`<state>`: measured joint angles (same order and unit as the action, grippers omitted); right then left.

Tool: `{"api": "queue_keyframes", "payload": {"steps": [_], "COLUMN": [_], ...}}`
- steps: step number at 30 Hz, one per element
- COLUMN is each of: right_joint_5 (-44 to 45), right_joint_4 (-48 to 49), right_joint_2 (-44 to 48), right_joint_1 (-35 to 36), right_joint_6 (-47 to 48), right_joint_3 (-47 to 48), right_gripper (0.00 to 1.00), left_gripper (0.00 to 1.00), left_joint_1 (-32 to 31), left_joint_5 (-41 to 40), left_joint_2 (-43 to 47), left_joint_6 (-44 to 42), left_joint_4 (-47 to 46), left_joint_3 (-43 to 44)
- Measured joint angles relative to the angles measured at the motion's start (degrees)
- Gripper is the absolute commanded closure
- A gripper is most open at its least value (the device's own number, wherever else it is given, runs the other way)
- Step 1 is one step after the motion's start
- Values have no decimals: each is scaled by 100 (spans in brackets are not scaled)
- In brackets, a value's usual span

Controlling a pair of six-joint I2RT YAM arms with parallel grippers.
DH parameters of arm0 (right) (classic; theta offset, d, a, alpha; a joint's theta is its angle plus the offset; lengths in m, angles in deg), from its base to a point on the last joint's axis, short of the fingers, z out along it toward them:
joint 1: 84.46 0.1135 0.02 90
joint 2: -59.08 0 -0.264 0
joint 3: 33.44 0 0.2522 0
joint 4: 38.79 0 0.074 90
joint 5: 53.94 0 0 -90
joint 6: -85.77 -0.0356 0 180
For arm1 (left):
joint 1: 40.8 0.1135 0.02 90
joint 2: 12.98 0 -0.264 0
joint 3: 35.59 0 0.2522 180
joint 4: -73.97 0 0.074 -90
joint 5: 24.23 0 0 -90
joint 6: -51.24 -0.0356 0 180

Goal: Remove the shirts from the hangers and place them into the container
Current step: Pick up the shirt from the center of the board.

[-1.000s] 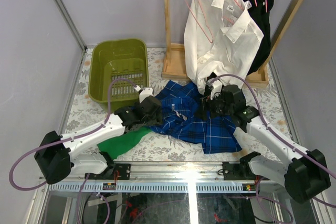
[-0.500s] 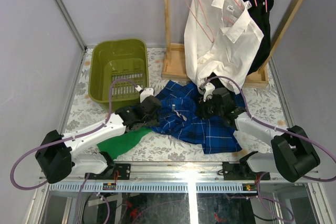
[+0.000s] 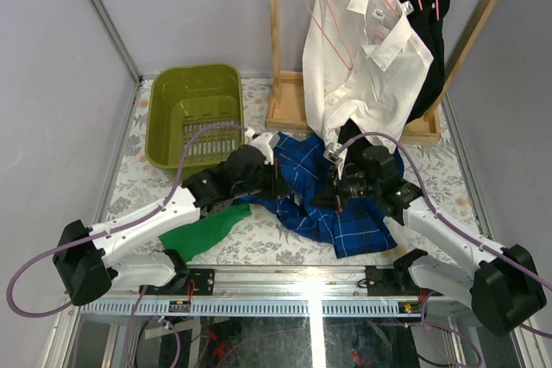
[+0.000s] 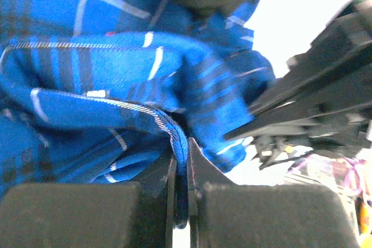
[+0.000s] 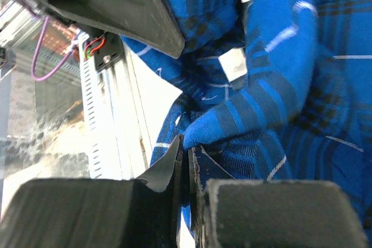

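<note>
**A:** Where is the blue check shirt (image 3: pixel 349 226)?

**B:** It lies crumpled on the table (image 3: pixel 259 243), between the 2 arms and just in front of the wooden rack (image 3: pixel 276 58). It is outside the container (image 3: pixel 162 140).

**A:** What about the left hand (image 3: pixel 274 180)?

**B:** It is clamped on the shirt's left side. Its wrist view shows a folded hem pinched between the 2 fingers (image 4: pixel 244 213), which are pressed almost together.

**A:** And the right hand (image 3: pixel 338 196)?

**B:** It is the same, closed tight on a bunched fold near the middle of the shirt. In its own view the blue cloth comes up from between the pads (image 5: pixel 261 213).

**A:** Where does the container sit?

**B:** At the far left of the table, beyond the left arm and apart from the shirt.

**A:** What is on the rack?

**B:** A white shirt (image 3: pixel 366 75) hangs there, with a black shirt (image 3: pixel 429 32) behind it. I cannot tell whether the black is 1 garment or 2. The pink hangers (image 3: pixel 321 23) show at the top, and 1 of them hangs bare to the left of the white shirt.

**A:** Anything else?

**B:** A green cloth (image 3: pixel 203 234) lies flat under the left arm, just beside the blue shirt.
</note>
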<state>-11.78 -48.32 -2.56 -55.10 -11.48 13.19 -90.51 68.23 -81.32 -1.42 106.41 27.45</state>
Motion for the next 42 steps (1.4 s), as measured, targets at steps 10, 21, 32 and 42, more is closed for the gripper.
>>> {"api": "queue_keyframes", "payload": {"steps": [10,21,32,42], "right_joint_5": [-621,1464,4833,5346], "right_joint_4": [-988,-2553,-2909,-2785], "right_joint_2": [584,2116,2852,2570], "right_joint_1": [7,20,22,22], "right_joint_6": [564,955,586,372], "right_joint_3": [-79,647,1049,1047], "right_gripper": [66,27,21,20], "left_gripper": [100,73,0,0], "left_joint_1": [-479,-616,-612,-789], "left_joint_5": [846,-44,363,151], "left_joint_2": [-332,-931,-1928,-3075], "left_joint_6": [-98,240,310,131], "left_joint_4": [-977,-575,-645,-455], "left_joint_3": [411,520,621,1300]}}
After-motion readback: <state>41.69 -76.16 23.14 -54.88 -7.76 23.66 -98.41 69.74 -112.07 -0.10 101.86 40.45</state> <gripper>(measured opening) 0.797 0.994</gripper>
